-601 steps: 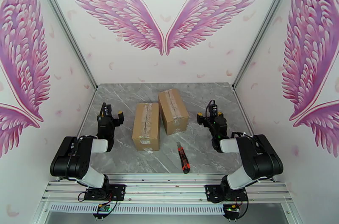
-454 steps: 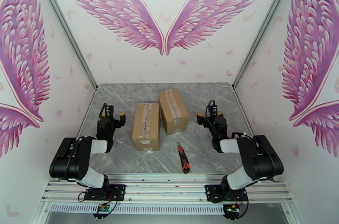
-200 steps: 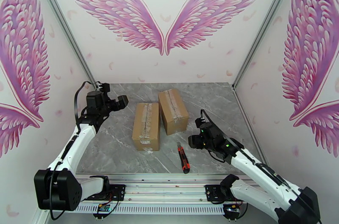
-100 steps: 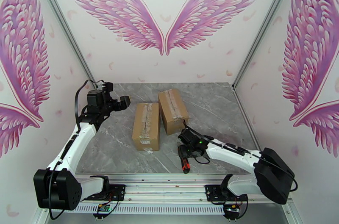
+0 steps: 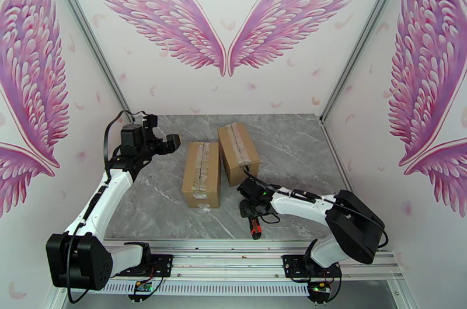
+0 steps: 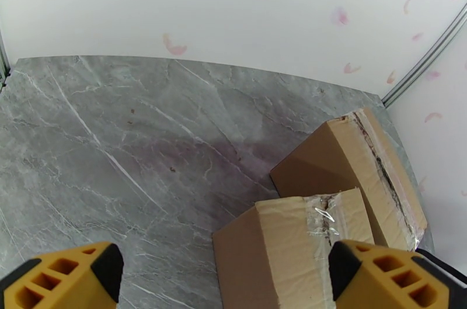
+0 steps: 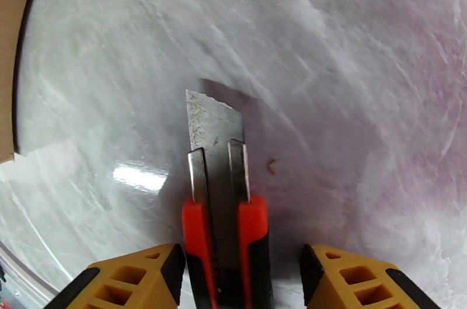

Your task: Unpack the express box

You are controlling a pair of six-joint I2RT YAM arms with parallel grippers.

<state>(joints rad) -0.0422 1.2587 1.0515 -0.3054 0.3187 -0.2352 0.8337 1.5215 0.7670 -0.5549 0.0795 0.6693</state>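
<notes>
Straddling the utility knife [image 7: 217, 187] beside the near express box [image 5: 201, 173], our right gripper [image 7: 239, 272] stands part-open, gripping nothing; we advise closing squarely on the handle [image 7: 252, 246]. Left gripper [image 6: 225, 275] gapes wide.

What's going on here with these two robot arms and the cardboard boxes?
The robot is getting ready to cut open a box. The right gripper is down over the red utility knife lying on the table, its open fingers on either side of the handle, not yet closed on it. The blade is extended. The left gripper hovers wide open, left of the two boxes. The near box and the far box are both taped shut.
</notes>
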